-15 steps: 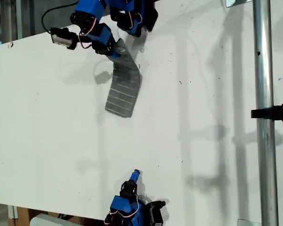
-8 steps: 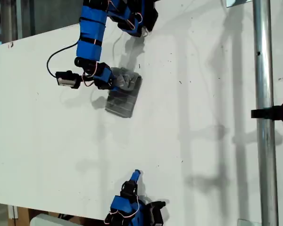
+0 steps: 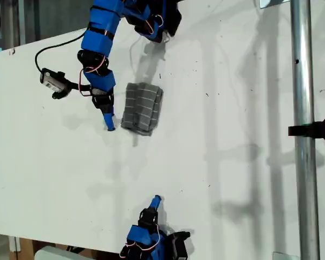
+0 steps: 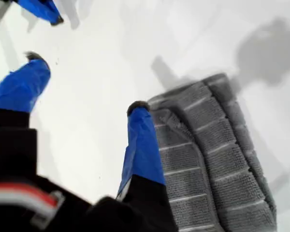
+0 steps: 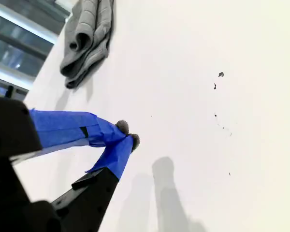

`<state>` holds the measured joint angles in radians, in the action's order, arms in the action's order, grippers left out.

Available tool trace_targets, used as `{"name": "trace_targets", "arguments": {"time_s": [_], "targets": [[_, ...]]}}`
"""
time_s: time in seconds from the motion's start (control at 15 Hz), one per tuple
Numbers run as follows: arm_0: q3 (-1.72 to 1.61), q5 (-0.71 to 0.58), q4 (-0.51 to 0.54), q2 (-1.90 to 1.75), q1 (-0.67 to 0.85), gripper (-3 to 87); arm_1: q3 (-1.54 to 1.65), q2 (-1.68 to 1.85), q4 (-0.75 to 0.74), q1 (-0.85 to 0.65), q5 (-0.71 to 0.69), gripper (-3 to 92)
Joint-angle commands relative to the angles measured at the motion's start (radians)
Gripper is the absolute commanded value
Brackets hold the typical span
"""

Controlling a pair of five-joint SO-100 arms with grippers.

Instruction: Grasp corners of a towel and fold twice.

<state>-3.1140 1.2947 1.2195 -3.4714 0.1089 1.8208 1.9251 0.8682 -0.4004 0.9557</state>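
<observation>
The towel [image 3: 143,108] is a grey striped cloth lying folded in a compact bundle on the white table, toward the far side in the exterior view. My first gripper [image 3: 109,123] stands open just to the exterior view's left of it, holding nothing. In the first wrist view the first gripper [image 4: 87,82] has one blue finger [image 4: 141,145] against the towel's [image 4: 208,159] edge, where a folded corner [image 4: 159,113] shows. My second gripper [image 3: 156,201] rests shut at the near edge, far from the towel. The second wrist view shows the second gripper's [image 5: 128,137] tips pressed together, with the towel [image 5: 87,34] in the distance.
The white table [image 3: 233,162] spreads around the towel. A vertical metal pole [image 3: 303,108] with a black clamp [image 3: 317,130] stands at the exterior view's right. A black cable [image 3: 65,46] loops by the first arm's wrist camera [image 3: 53,82].
My first gripper carried the towel's lifted end over onto the rest, let go and opened, then moved to the exterior view's left. The towel now lies folded shorter. The second arm has not moved.
</observation>
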Motion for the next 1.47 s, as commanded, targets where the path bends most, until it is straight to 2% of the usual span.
{"name": "trace_targets", "arguments": {"time_s": [0.0,0.13,0.2,0.27,0.53,0.67,0.73,0.8,0.93,1.0,1.07,1.4], "targets": [[-0.006,-0.005,-0.011,-0.005,-0.002,-2.7,0.063,0.175,-0.002,-0.069,-0.009,6.0],[-0.006,-0.006,-0.011,-0.005,0.002,-2.7,0.227,0.376,0.052,-0.112,0.002,5.2],[-0.006,-0.002,-0.011,-0.005,0.003,-2.7,0.327,0.505,0.080,-0.115,0.005,-0.2],[-0.006,0.012,-0.005,-0.005,0.003,-2.6,0.440,0.635,0.103,-0.100,0.012,-0.3],[-0.006,0.176,0.067,-0.005,-0.018,-2.4,0.831,1.154,0.330,-0.041,0.189,1.2],[-0.006,0.135,0.067,-0.003,-0.018,-2.6,0.963,1.371,0.482,-0.054,0.265,0.0],[-0.006,0.135,0.067,-0.003,-0.032,-2.6,0.994,1.362,0.511,-0.054,0.281,0.1],[-0.006,0.091,0.069,-0.003,-0.046,-2.6,1.043,1.362,0.503,-0.040,0.313,1.6],[-0.006,-0.118,0.069,-0.003,-0.055,-2.6,1.071,1.361,0.595,-0.044,0.535,4.3],[-0.006,-0.307,0.071,-0.003,-0.054,-2.6,1.069,1.361,0.595,-0.044,0.529,5.8],[-0.006,-0.356,0.066,-0.003,-0.052,-2.5,1.069,1.361,0.595,-0.038,0.529,5.9],[-0.006,-0.348,0.067,-0.003,-0.051,-2.5,1.069,1.361,0.595,-0.026,0.531,5.9]]}}
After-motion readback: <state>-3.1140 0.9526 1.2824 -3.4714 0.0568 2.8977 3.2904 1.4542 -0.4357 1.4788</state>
